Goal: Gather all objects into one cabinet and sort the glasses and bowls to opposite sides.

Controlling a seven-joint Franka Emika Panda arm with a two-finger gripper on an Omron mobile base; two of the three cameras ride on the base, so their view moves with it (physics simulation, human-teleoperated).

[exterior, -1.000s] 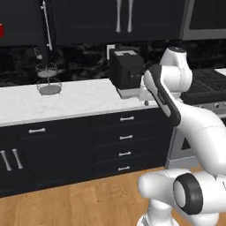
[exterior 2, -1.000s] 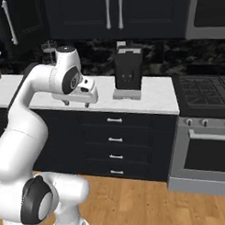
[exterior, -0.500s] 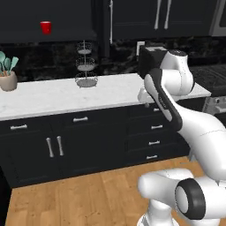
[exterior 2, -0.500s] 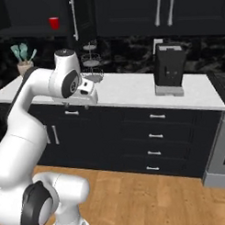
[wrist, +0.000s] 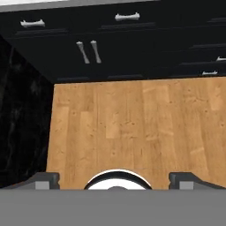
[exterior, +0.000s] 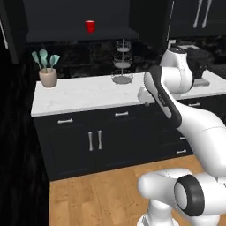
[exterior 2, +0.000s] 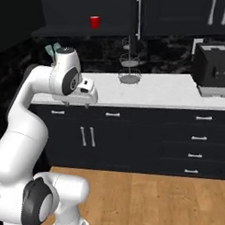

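At ten o'clock in the left base view a utensil pot [exterior: 47, 76] stands on the white table [exterior: 84, 95]. Toward twelve o'clock the small red cup [exterior: 90, 26] sits on a shelf inside the open upper cabinet [exterior: 66, 20], probably parked there as the gathering spot. A tiered wire stand [exterior: 122, 62] rises just right of it. At three o'clock the gripper [wrist: 114, 178] hangs off the table's front edge, aimed at the wooden floor [wrist: 132, 128], spread wide and empty. The dark coffee machine stands far right.
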